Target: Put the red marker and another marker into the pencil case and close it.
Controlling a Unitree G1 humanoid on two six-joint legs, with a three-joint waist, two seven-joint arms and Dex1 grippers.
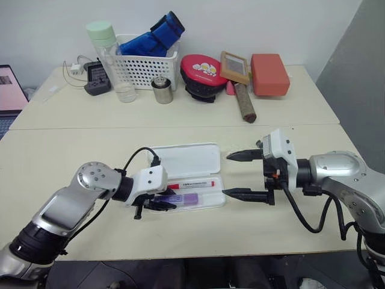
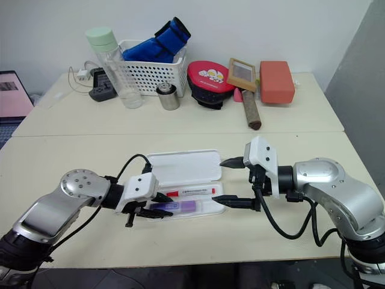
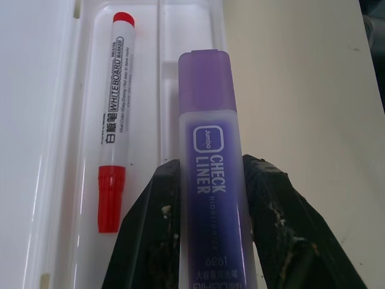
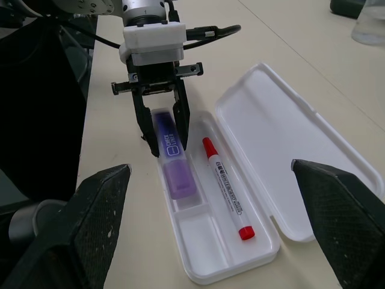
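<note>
- The case (image 1: 194,174) lies open in the lower middle of the frame on the table (image 1: 72,150), its lid (image 1: 186,159) flat behind the tray.
- The red marker (image 1: 191,184) lies in the tray's far groove, next to the lid.
- The purple marker (image 1: 183,199) lies in the near groove, beside the red marker and along it.
- The left claw (image 1: 157,205) comes in from the lower left, and its two fingers (image 3: 150,235) are clamped on the purple marker's printed end, one on each side.
- The right claw (image 1: 239,174) is just right of the case, and its fingers stand wide apart with nothing between them; the upper finger is near the lid's corner and the lower one near the tray's end.
- At the top of the frame, well apart from the case, stand a white basket (image 1: 144,63), a bottle (image 1: 111,57), a small metal cup (image 1: 162,90) and an orange box (image 1: 269,73).
</note>
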